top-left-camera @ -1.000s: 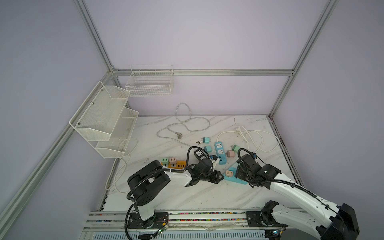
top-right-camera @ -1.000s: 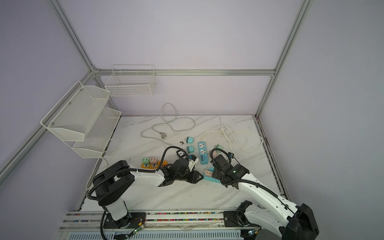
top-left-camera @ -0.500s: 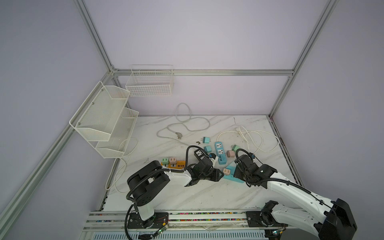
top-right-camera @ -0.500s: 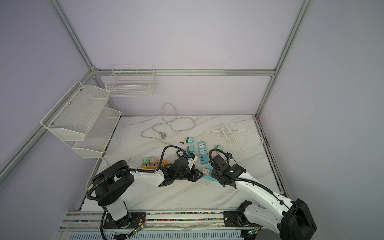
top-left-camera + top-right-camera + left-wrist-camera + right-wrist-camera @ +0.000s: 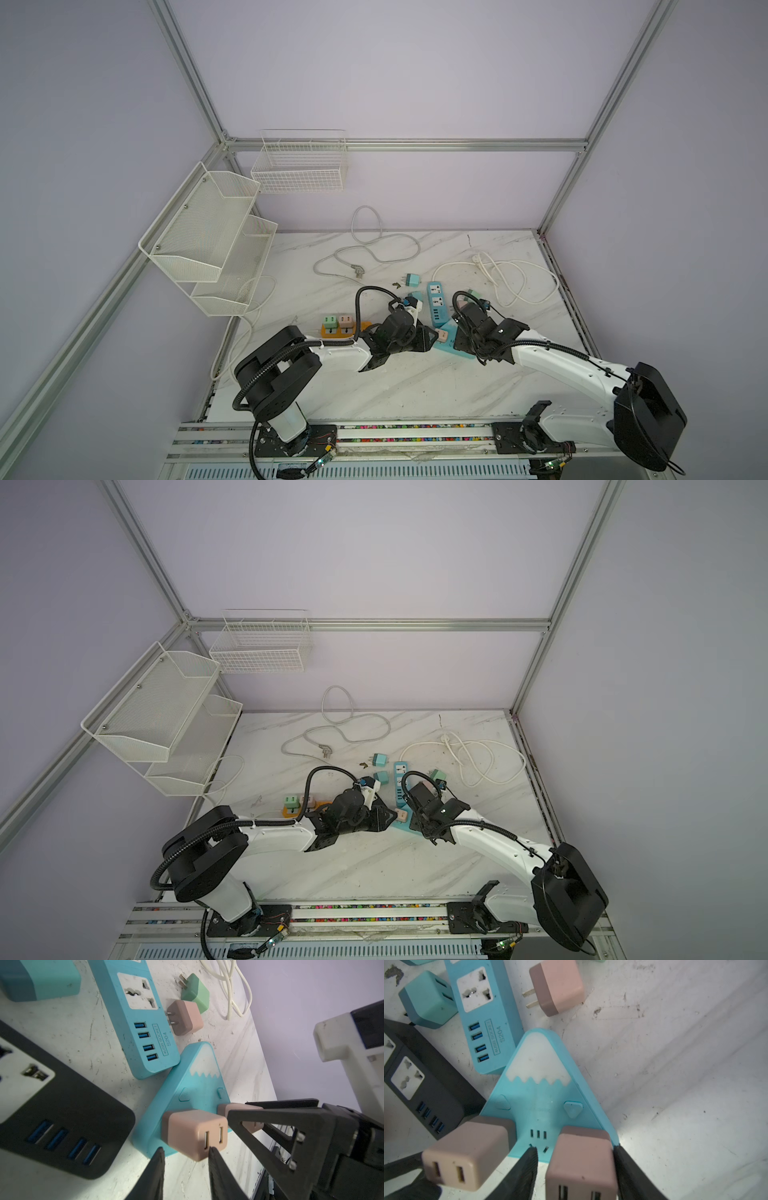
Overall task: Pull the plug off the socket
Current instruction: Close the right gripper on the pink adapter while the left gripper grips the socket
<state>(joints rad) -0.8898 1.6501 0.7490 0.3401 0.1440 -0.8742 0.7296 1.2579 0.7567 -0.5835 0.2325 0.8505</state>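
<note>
Socket (image 5: 542,1101), teal and mountain-shaped, lies on the marble table (image 5: 675,1064) between the arms. In both top views the left gripper (image 5: 186,1150) is at its 9 o'clock and the right gripper (image 5: 575,1148) at its 3 o'clock. Pink charger plug (image 5: 581,1167) stands between the right jaws with its long axis in line with the fingers; one pad touches it and a slit remains at the other, so it is not yet clamped, while the left jaws are still open, their tips near the end of the other pink charger plug (image 5: 193,1134). Versus a second ago, the right gripper has slid toward 9 o'clock and narrowed.

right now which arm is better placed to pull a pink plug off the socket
Right, probably: the right gripper straddles its pink plug, one finger each side. The left gripper only has its tips at the end of the other plug.
</note>
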